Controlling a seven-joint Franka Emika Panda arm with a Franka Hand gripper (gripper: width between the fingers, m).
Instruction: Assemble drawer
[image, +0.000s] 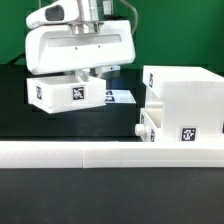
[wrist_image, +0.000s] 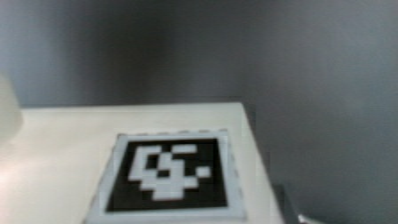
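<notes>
Pincer (image: 92, 72) clamped on a small white tray (image: 62, 93), tilted above the dark bench (image: 40, 125); best levelled and lined up with the cube housing (image: 190, 95) before pushing.

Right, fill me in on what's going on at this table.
The Panda arm's gripper is down on a small white tray on the exterior view's left. Its fingers are clamped on the tray. The large housing stands apart on the exterior view's right, behind the long white rail, and this tray is not in it yet. The wrist view shows only a blurred marker tag on a white surface.
</notes>
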